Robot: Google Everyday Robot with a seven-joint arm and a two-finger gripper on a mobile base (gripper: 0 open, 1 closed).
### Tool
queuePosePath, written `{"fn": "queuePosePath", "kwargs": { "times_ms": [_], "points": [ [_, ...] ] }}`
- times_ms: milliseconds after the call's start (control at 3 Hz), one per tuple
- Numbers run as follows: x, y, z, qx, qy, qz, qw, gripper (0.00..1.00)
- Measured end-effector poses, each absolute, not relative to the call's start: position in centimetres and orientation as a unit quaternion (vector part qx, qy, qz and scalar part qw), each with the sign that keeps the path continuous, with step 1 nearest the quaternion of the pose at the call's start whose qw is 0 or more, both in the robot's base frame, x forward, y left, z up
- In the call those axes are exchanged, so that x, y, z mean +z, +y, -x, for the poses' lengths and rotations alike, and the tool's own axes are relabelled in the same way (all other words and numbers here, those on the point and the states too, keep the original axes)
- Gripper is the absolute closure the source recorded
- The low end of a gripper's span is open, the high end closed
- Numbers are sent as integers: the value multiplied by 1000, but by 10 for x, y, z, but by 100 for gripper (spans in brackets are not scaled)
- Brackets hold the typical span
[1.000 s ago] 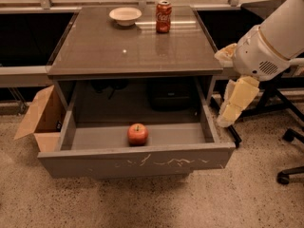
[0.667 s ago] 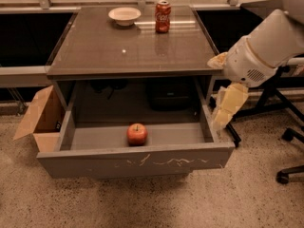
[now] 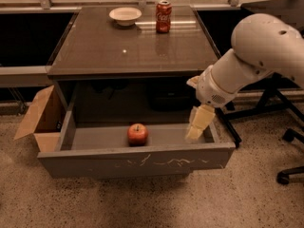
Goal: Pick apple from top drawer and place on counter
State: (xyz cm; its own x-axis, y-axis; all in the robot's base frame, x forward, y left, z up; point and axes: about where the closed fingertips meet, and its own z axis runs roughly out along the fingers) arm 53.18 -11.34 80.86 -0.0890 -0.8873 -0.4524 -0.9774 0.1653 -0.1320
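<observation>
The red apple lies on the floor of the open top drawer, a little left of its middle and near the scratched front panel. The counter is the glossy tabletop above the drawer. My gripper hangs from the white arm at the right. It points down into the right end of the drawer, about a hand's width to the right of the apple and apart from it. It holds nothing that I can see.
A red soda can and a white bowl stand at the back of the counter. An open cardboard box sits left of the drawer. Office chair legs stand on the floor at the right.
The arm has swung left and down. The gripper has gone from outside the drawer's right wall to over the drawer's right end. The apple has not moved.
</observation>
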Motion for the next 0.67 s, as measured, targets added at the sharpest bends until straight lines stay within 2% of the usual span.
{"fn": "queuePosePath", "kwargs": {
  "times_ms": [667],
  "points": [
    [740, -66, -572, 172, 705, 639, 256, 0]
  ]
}}
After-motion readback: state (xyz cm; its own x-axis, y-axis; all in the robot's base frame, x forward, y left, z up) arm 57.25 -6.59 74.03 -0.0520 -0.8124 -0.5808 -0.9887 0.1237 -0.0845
